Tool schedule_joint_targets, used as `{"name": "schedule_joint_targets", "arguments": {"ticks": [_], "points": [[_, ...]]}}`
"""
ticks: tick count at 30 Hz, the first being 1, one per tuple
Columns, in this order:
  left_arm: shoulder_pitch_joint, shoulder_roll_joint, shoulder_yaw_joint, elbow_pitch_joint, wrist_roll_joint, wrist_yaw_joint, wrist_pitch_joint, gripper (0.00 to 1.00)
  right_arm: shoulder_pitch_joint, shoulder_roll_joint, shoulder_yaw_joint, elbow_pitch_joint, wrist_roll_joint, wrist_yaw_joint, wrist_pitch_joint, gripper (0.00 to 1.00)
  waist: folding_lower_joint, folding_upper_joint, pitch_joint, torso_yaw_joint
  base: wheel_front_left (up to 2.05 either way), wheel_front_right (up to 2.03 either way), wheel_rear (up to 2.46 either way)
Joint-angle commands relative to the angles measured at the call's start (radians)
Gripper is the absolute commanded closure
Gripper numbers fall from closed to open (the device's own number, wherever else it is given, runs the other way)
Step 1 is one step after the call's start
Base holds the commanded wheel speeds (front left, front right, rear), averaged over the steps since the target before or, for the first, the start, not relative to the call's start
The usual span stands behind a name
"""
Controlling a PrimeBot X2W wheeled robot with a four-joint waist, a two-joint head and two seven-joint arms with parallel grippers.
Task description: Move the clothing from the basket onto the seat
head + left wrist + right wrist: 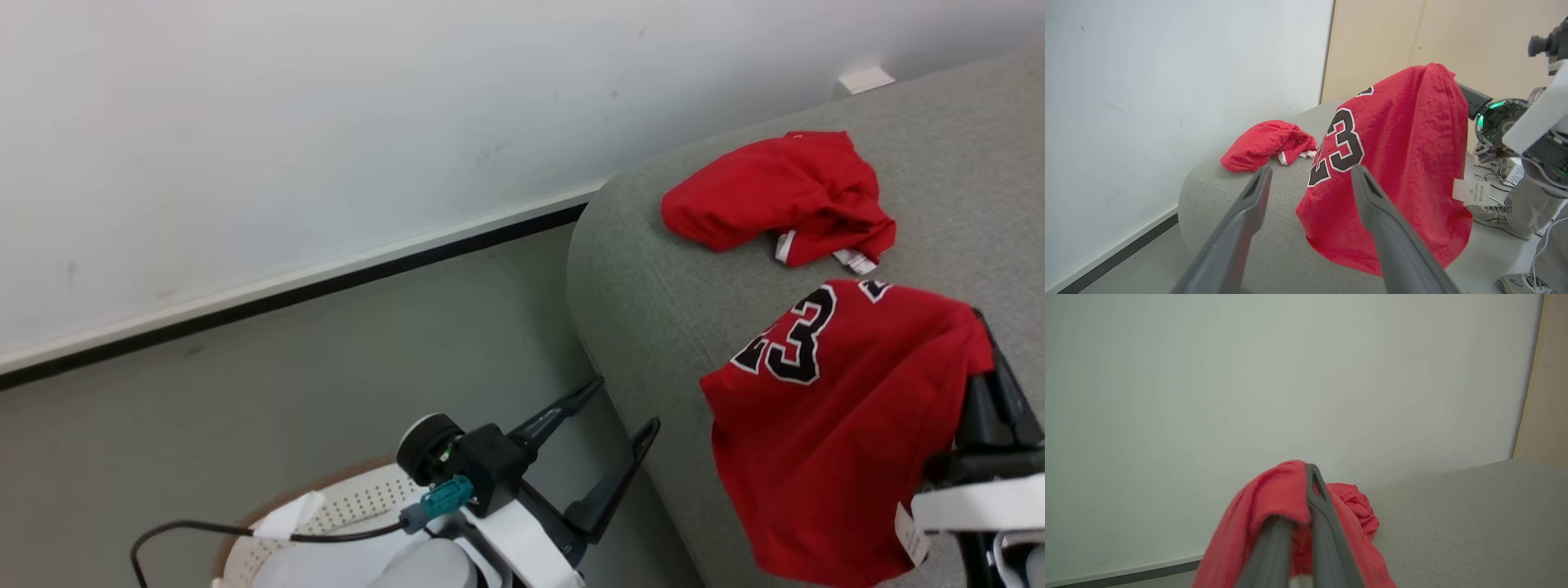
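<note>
The right hand (pixel 989 359) is closed tight on a bunched fold of a red jersey (pixel 824 425); in the right wrist view the cloth wraps over one finger and is pinched against the other. The jersey hangs from that pinch in a broad, crinkled sheet with a black 23 outlined in white near its upper left. A white tag shows at its lower right hem. It hangs over the near part of the seat (pixel 645 269); whether its hem touches the cushion cannot be told.

Farther back on the seat lies a second jersey (pixel 775 192), crumpled into a low heap with a bit of white trim showing at its near edge. It is apart from the held one, with bare grey fabric between them and more to the right and far side.

The seat's left edge is rounded and drops to a grey floor (pixel 367 367). A white wall (pixel 326 122) with a dark skirting strip runs behind.

The left hand (pixel 627 403) is spread wide and holds nothing, poised over the floor just left of the seat's edge. Below that arm, at the near left, is the basket (pixel 359 498) with its perforated wall and brown rim; its inside is hidden by the arm. In the left wrist view a person's shoe (pixel 1490 214) stands on the floor beyond the seat.
</note>
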Motion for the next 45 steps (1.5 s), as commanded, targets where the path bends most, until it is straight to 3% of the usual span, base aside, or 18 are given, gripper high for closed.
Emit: {"name": "schedule_joint_targets", "arguments": {"ticks": [1,7,18,22,27,35,36,39,40,41,45], "points": [[0.005,0.009,0.004,-0.001,0.004,-0.003,-0.002,0.0,-0.027,-0.003,-0.005,0.002,-0.006,-0.002,0.011,1.0,0.0,-0.0001,0.02,0.014,0.0,0.0,0.0],[-0.041,0.038,0.014,-0.023,0.029,-0.016,-0.002,0.0,-0.193,-0.05,-0.042,0.032,-0.057,-0.002,0.101,1.0,0.0,-0.0001,0.139,0.067,0.0,0.0,0.0],[-0.128,0.118,0.046,-0.083,0.049,-0.03,-0.001,0.0,-0.524,-0.203,-0.282,0.167,-0.133,-0.002,0.212,1.0,0.0,-0.0001,0.387,0.198,0.0,0.0,0.0],[-0.152,0.136,0.056,-0.106,0.054,-0.031,-0.001,0.0,-0.593,-0.257,-0.331,0.276,-0.176,-0.002,0.243,1.0,0.0,-0.0001,0.456,0.231,0.0,0.0,0.0],[-0.177,0.156,0.068,-0.127,0.061,-0.032,-0.001,0.0,-0.651,-0.294,-0.302,0.477,-0.228,-0.002,0.324,1.0,0.0,-0.0001,0.522,0.239,0.0,0.0,0.0],[-0.183,0.166,0.084,-0.126,0.058,-0.034,-0.001,0.0,-0.697,-0.291,-0.314,0.704,-0.292,-0.002,0.335,1.0,0.0,-0.0001,0.525,0.23,0.0,0.0,0.0],[-0.18,0.167,0.087,-0.124,0.057,-0.032,-0.001,0.0,-0.7,-0.288,-0.316,0.716,-0.3,-0.002,0.323,0.96,0.0,-0.0001,0.521,0.226,0.0,0.0,0.0],[-0.168,0.168,0.091,-0.121,0.057,-0.029,-0.001,0.0,-0.703,-0.277,-0.315,0.744,-0.306,-0.002,0.299,0.67,0.0,-0.0001,0.506,0.213,0.0,0.0,0.0],[-0.164,0.169,0.092,-0.119,0.056,-0.028,-0.001,0.0,-0.705,-0.274,-0.312,0.751,-0.312,-0.002,0.294,0.52,0.0,-0.0001,0.5,0.208,0.0,0.0,0.0],[-0.16,0.169,0.093,-0.119,0.055,-0.028,-0.001,0.0,-0.707,-0.267,-0.308,0.761,-0.311,-0.002,0.29,0.0,0.0,-0.0001,0.492,0.203,0.0,0.0,0.0],[-0.137,0.16,0.098,-0.111,0.046,-0.028,-0.001,0.0,-0.673,-0.266,-0.27,0.79,-0.325,-0.002,0.272,0.0,0.0,-0.0001,0.435,0.193,0.0,0.0,0.0]]}}
